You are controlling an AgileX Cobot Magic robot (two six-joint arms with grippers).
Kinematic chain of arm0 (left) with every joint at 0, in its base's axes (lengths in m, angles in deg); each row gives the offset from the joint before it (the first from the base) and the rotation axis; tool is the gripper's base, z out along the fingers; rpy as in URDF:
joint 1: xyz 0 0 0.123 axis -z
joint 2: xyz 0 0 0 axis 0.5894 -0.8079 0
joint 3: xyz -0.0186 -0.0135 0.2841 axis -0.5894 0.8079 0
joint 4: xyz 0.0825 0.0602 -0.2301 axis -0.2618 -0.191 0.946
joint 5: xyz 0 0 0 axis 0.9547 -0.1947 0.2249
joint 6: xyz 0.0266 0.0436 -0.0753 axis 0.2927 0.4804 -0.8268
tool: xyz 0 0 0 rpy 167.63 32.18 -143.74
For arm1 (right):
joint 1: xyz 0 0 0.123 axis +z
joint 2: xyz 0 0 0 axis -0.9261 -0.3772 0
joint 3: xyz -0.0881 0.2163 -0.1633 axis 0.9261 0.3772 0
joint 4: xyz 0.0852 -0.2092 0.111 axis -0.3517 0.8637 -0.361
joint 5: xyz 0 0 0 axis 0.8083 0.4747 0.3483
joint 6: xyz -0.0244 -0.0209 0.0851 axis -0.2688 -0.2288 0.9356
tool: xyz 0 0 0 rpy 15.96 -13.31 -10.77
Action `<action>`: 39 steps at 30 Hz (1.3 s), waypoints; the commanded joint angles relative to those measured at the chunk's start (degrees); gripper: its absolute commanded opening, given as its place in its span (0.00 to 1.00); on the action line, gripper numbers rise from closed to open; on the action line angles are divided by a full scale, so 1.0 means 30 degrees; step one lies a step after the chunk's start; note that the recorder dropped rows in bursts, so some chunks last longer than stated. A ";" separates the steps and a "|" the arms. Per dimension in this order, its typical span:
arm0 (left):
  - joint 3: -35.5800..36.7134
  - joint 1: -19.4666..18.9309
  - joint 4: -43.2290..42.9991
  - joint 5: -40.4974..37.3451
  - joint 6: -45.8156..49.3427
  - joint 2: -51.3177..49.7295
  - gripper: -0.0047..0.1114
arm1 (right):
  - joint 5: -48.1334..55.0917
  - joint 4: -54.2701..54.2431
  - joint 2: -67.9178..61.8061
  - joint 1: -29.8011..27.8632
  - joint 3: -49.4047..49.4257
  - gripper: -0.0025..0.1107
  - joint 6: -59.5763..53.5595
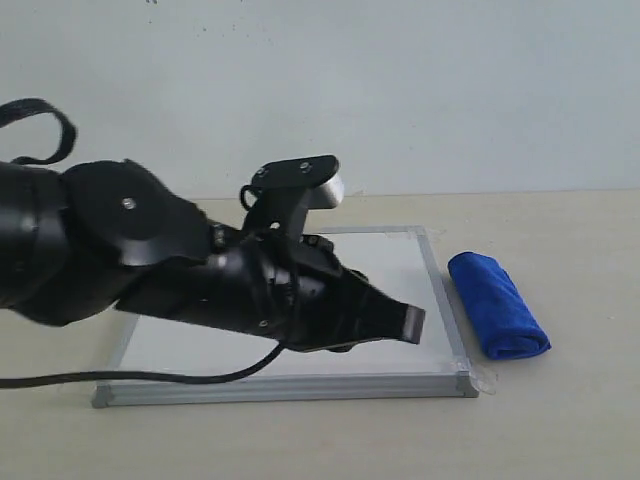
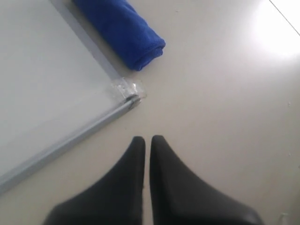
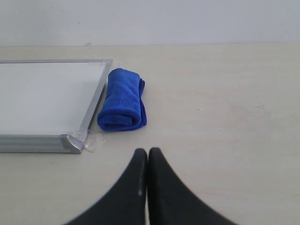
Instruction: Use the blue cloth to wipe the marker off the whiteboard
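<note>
The whiteboard [image 1: 400,262] lies flat on the table, its silver frame taped at the corners. My left arm stretches across it and hides most of its face; no red marker shows in any view. The rolled blue cloth [image 1: 497,303] rests on the table just right of the board, also seen as the blue cloth [image 2: 123,29] and the blue cloth [image 3: 123,100]. My left gripper [image 1: 408,324] hovers over the board's right front part, shut and empty, its tips [image 2: 147,140] near the board's corner. My right gripper [image 3: 148,152] is shut and empty, short of the cloth; it is outside the exterior view.
A clear tape tab [image 3: 93,140] sticks out at the board's near right corner. The beige table [image 1: 560,400] runs bare to the right of the cloth and in front of the board. A pale wall stands behind.
</note>
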 commanded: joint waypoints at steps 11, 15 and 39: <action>0.9904 0.0144 0.0841 0.1221 0.0159 1.2871 0.07 | -0.0134 0.0096 0.0095 -0.0132 -0.0019 0.02 -0.0065; 1.2621 0.0144 0.1870 0.1354 -0.0026 1.7599 0.07 | -0.0134 0.0096 0.0095 -0.0132 -0.0019 0.02 -0.0065; 1.5244 0.0144 0.2007 0.2993 0.2204 2.5242 0.07 | -0.0134 0.0096 0.0095 -0.0132 -0.0019 0.02 -0.0065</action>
